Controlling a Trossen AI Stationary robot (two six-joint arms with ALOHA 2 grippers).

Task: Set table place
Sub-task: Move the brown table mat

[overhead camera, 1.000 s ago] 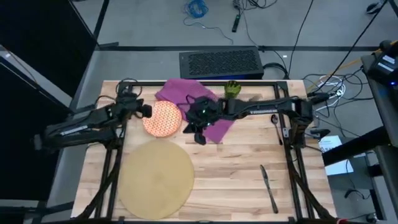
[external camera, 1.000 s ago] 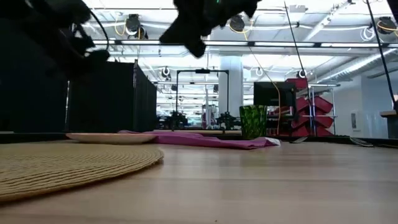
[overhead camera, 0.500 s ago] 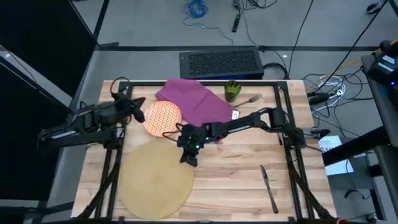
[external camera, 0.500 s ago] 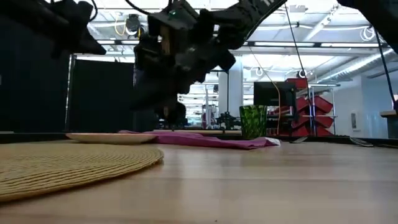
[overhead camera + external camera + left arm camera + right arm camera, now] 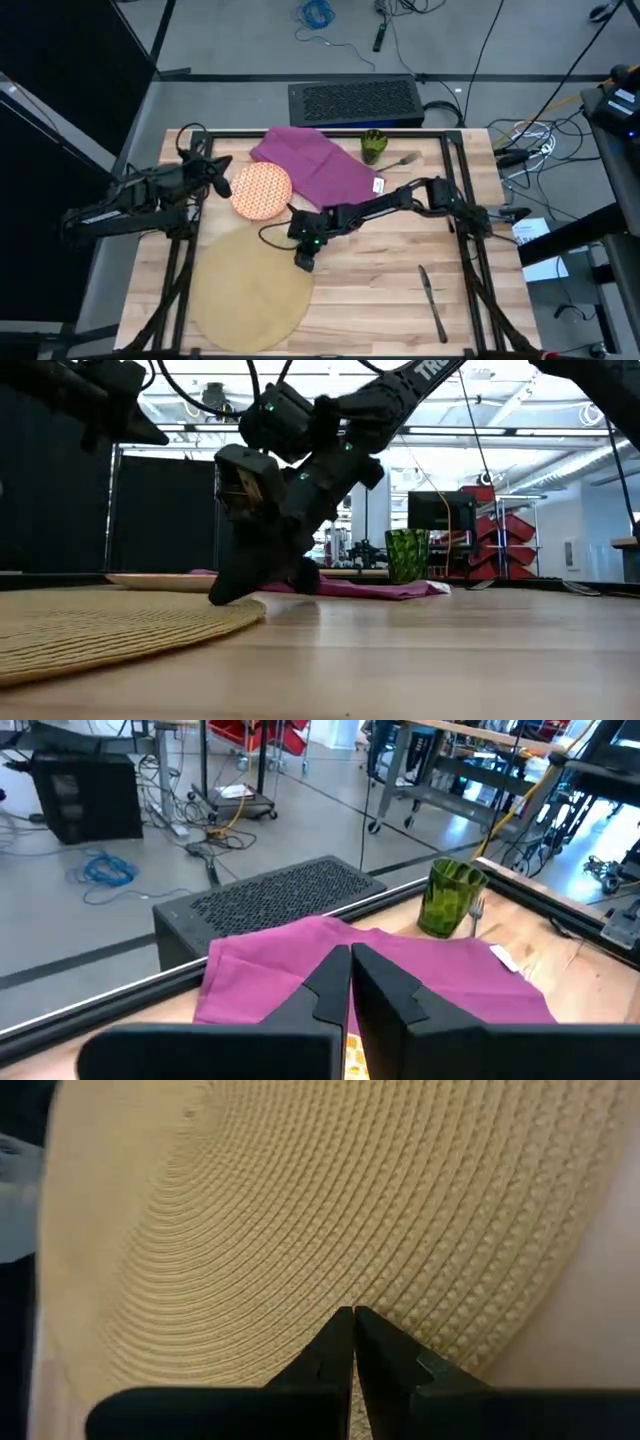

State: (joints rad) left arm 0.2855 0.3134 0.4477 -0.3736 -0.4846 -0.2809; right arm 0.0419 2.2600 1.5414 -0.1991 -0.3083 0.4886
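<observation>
High view: the right gripper reaches down to the right edge of the round tan mat on the surface; the left gripper hovers beside the patterned plate.

Low view: the right gripper meets the mat's rim.

Left wrist view: fingers pressed together, empty.

Right wrist view: fingers together, tips over the woven mat. The mat is probably light and flexible; its edge offers the likeliest hold.

The table is pale wood planks in a black frame. A round tan mat lies at its near left. Beyond the mat sit a patterned plate, purple napkin, green cup and fork; a knife lies well right of the mat.
</observation>
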